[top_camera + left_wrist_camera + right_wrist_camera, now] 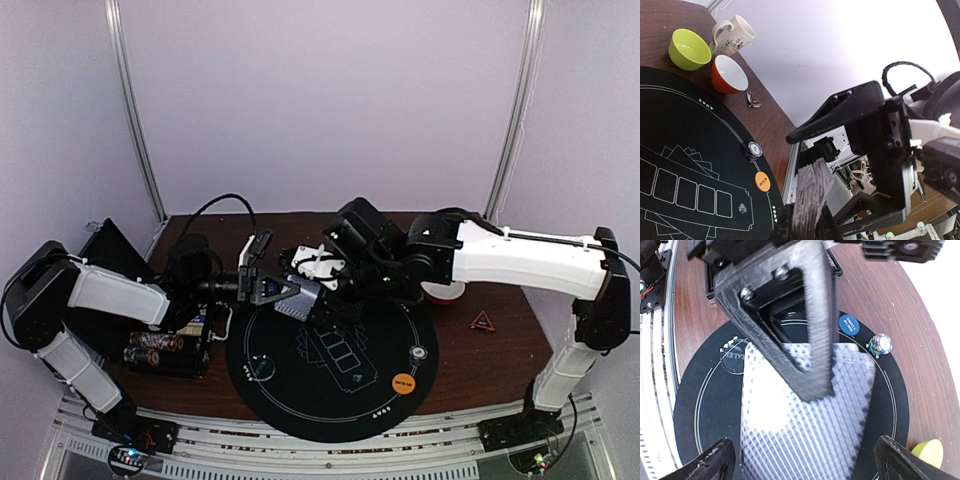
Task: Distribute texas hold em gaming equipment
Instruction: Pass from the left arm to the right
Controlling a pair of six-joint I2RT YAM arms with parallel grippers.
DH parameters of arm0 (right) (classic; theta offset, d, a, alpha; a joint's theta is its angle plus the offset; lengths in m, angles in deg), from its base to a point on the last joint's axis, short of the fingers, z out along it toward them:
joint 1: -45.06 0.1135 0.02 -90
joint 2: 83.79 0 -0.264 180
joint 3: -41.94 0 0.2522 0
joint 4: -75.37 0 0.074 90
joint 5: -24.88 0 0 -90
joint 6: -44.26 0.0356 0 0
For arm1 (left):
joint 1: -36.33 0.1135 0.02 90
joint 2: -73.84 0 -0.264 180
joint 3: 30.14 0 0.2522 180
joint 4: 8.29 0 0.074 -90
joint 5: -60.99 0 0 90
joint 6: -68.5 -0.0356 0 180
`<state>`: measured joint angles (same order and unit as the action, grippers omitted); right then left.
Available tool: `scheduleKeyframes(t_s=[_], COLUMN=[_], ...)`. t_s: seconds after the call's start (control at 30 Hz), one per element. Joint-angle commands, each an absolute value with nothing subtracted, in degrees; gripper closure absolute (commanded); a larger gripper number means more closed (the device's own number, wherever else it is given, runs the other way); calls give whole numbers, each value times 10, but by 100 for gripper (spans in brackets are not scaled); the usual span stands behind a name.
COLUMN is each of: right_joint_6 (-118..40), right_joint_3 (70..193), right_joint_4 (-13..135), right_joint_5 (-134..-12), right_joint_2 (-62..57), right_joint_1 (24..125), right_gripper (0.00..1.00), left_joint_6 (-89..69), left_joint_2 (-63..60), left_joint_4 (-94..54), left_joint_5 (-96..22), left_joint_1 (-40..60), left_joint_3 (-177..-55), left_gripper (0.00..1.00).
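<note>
My left gripper (275, 290) is shut on a deck of grey-blue-backed cards (303, 302) and holds it edge-up above the black round mat (330, 400). In the left wrist view the deck (812, 190) stands between my fingers (785, 225). My right gripper (322, 280) is open right at the deck. In the right wrist view its fingers (715, 462) stand wide on either side of the card back (805, 420), apart from it. On the mat lie an orange disc (402, 382), a chip stack (420, 352), a blue disc (848, 325) and a clear dealer disc (262, 370). A red triangle (483, 321) lies on the wood at the right.
A green bowl (689, 48), an orange-white bowl (729, 74) and a white patterned mug (732, 35) stand at the table's far right. A black rack with chips (160, 350) sits left of the mat. The table's front edge meets a metal rail (300, 450).
</note>
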<state>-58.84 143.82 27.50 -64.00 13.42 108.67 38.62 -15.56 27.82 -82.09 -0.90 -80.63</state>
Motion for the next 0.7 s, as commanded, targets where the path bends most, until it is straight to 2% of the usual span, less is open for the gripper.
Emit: scheduleKeyframes(t_s=[0.0, 0.17, 0.27, 0.37, 0.5, 0.67], right_joint_6=[-649, -688, -694, -695, -688, -680], right_joint_3=[1445, 1431, 1443, 1462, 1475, 1476], right_joint_4=[293, 314, 321, 308, 289, 287], right_joint_5=[-635, -624, -601, -595, -591, -587], right_joint_2=[159, 160, 168, 182, 192, 192], right_joint_1=[1085, 1086, 1087, 1086, 1086, 1086], right_gripper=[0, 0, 3, 10, 31, 34], left_joint_6=[454, 466, 467, 469, 475, 475], left_joint_2=[-151, -157, -158, -163, -165, -170], left_joint_4=[389, 381, 373, 364, 372, 372], left_joint_5=[-796, -790, -788, -788, -788, -791], left_joint_1=[-11, -12, -12, -12, -11, -12], left_joint_3=[-796, -805, -805, -806, -806, -807], left_gripper=[100, 100, 100, 100, 100, 100])
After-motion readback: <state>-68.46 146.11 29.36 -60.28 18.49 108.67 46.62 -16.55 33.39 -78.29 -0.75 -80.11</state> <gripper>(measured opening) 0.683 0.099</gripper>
